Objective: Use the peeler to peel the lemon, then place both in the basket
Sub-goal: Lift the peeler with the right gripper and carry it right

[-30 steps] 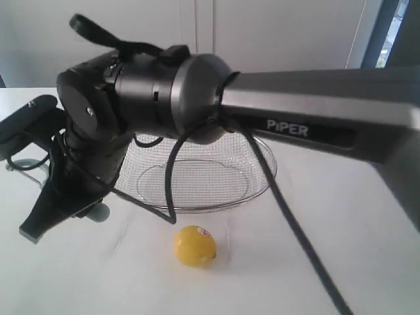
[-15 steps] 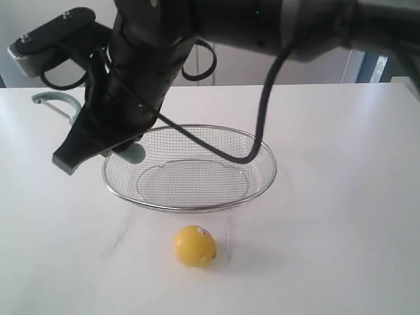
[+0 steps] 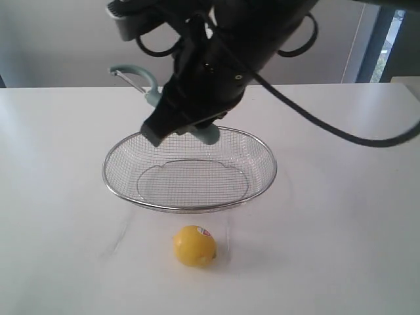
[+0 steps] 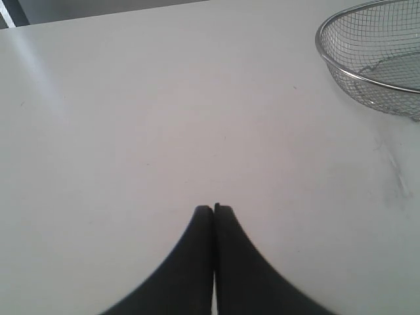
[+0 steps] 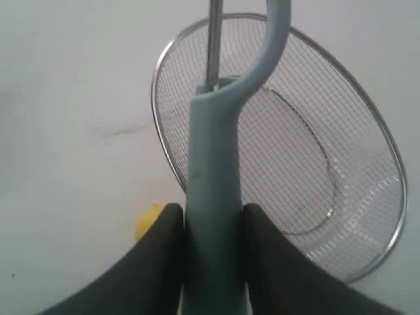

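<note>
A: Right gripper (image 5: 213,220)?
B: Clamped around the pale teal plastic peeler (image 5: 213,164), by its thick straight handle, above the oval wire-mesh basket (image 3: 190,208).
A: Left gripper (image 4: 213,210)?
B: Pressed closed, holding nothing, over the smooth white table (image 4: 131,118).
A: Lemon (image 3: 194,246)?
B: Round, glossy yellow, stickered, resting near the basket, outside its rim.

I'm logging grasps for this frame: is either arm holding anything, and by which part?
The right gripper holds the peeler by its handle. The left gripper has its jaws shut on nothing.

The basket (image 3: 121,176) is shiny metal wire mesh, the peeler (image 5: 213,190) smooth, seemingly matt plastic, the table (image 3: 341,216) smooth and matt
</note>
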`<state>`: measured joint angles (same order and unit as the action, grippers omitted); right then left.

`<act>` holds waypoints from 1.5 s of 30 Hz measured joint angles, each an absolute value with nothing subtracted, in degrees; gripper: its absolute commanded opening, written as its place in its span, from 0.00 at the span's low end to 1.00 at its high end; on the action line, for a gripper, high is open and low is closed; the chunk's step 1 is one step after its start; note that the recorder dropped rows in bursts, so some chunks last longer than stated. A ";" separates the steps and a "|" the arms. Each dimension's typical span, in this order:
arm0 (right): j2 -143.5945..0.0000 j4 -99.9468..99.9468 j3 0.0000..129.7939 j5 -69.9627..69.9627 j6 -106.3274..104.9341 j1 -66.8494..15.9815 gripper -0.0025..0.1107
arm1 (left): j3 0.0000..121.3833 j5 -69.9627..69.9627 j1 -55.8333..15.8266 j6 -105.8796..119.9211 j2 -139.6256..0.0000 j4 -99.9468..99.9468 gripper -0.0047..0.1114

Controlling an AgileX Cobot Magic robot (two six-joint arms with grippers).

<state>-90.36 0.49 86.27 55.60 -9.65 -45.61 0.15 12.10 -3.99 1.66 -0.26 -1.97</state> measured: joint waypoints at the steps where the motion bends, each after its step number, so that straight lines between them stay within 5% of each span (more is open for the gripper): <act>1: -89.22 1.01 84.98 55.60 -9.39 -45.01 0.02 | 0.15 12.10 -3.99 1.66 -0.26 -1.97 0.04; 45: -67.99 5.16 60.70 54.01 -4.07 -23.31 0.02 | 0.15 6.20 -3.99 1.66 -0.26 -1.97 0.04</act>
<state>-67.99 5.16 60.70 54.01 -4.07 -23.31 0.15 6.20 -3.99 1.66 -0.26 -1.97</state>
